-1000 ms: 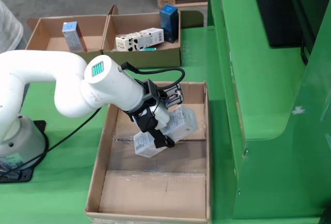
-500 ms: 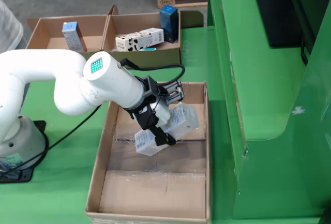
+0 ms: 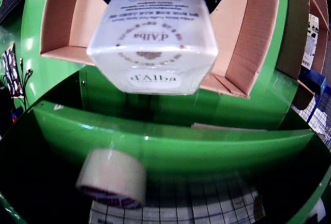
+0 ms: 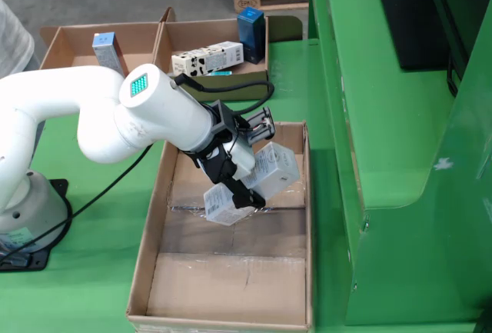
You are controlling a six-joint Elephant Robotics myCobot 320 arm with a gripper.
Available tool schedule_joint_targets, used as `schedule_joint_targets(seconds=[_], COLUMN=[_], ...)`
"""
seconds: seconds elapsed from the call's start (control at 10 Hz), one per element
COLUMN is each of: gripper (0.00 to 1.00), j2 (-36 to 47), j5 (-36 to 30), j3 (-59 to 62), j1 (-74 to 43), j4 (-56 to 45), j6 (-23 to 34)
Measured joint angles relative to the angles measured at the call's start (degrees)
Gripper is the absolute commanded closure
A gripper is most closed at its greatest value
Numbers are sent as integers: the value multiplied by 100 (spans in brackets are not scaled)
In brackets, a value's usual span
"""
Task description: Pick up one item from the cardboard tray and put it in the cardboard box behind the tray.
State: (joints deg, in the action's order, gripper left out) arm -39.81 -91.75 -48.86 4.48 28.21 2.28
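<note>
We are in the carrying step. Our end effector [image 4: 244, 185] is clamped on one white carton [image 4: 244, 191], which hangs tilted above the floor of the cardboard tray [image 4: 165, 194] in the standing view; we judge it clear of the tray bottom, though the angle does not let us be sure of the gap. In the riding view the same white carton [image 3: 152, 32] fills the top of the picture, its "d'Alba" label toward the lens, with the black jaw parts showing at either upper corner.

No other loose item shows on the bare part of the tray floor; what lies under the arm is hidden.

The goal lies farther from the camera in the standing view: a cardboard box [image 4: 211, 87] with two compartments. The right compartment already holds a spotted white pack [image 4: 206, 58] and an upright blue box [image 4: 251, 33]; the left one holds a small grey-blue carton [image 4: 109, 53].

The next move, as we judge it, calls for more lift so the carton clears the tray's far wall and the near rim of the box, then a swing toward that box, and a release over a bare patch of either compartment. The tilt of the carton matters here: its lower corner could catch a rim if we travel too low.
</note>
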Motion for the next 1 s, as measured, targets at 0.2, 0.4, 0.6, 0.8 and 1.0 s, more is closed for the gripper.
schedule_joint_targets(seconds=[0.2, 0.4, 0.6, 0.8, 1.0], gripper=[100, 100, 100, 100, 100], j2=[0, 0, 9, 211, 211], j5=[26, 44, 61, 88, 88], j3=[184, 439, 527, 747, 923], j1=[0, 17, 26, 17, 17], j4=[-185, -405, -466, -695, -844], j6=[-18, -18, -35, -18, -18])
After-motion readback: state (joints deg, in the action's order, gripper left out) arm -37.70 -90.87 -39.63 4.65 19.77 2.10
